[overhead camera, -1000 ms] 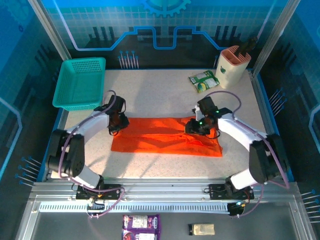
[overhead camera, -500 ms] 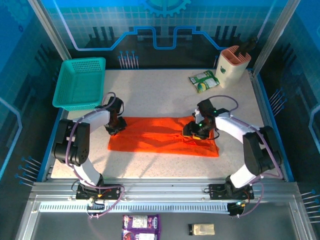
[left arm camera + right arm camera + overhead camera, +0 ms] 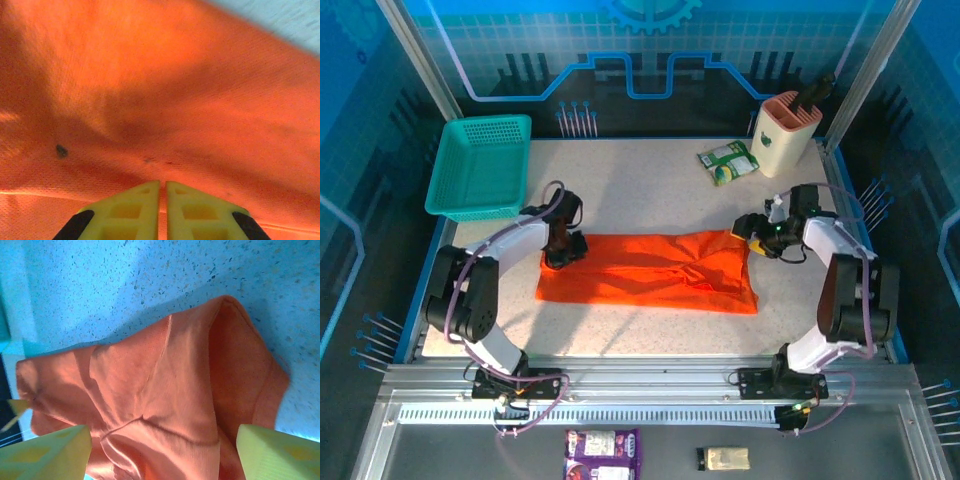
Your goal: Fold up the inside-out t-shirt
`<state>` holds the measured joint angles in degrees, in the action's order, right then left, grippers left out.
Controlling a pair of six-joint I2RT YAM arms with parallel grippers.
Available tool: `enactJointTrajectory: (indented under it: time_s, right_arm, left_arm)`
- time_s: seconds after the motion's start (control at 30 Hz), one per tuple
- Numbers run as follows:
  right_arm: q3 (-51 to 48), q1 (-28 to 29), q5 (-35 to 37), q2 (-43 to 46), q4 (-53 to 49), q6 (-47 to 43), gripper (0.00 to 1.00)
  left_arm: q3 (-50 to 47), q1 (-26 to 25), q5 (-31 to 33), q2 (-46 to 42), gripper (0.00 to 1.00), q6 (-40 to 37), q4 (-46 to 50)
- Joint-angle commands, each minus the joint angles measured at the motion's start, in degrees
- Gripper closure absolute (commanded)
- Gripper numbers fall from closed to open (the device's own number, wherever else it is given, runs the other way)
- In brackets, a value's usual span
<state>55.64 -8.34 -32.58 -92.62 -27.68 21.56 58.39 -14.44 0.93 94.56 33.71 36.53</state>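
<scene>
Inside-out t-shirt (image 3: 650,275) lying rumpled, left jaws closed at its corner; right jaws wide, empty

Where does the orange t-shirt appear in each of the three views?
Top external: the t-shirt lies as a wide strip at the table's middle.
Left wrist: its cloth spreads ahead of the left fingers.
Right wrist: its bunched end lies at the centre and bottom.
Shared landmark: the speckled tabletop beside it.
</scene>
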Motion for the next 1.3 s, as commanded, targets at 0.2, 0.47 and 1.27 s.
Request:
enactJointTrajectory:
  time_s: [0.2, 0.47, 1.27]
  right_arm:
    - [6.0, -1.3, -11.5, -12.9, 11.9, 4.8, 0.34]
    - [9.1, -2.3, -10.7, -16.3, 10.8, 5.6, 0.55]
    - [7.9, -6.7, -4.6, -18.6, 15.9, 11.8, 1.0]
  left_arm:
    - [-2.2, 0.3, 0.9, 4.8, 0.89, -1.6, 2.5]
    - [2.4, 1.8, 0.8, 2.4, 0.85, -1.5, 4.1]
    - [6.2, 11.7, 4.2, 13.5, 0.91, 1.7, 2.1]
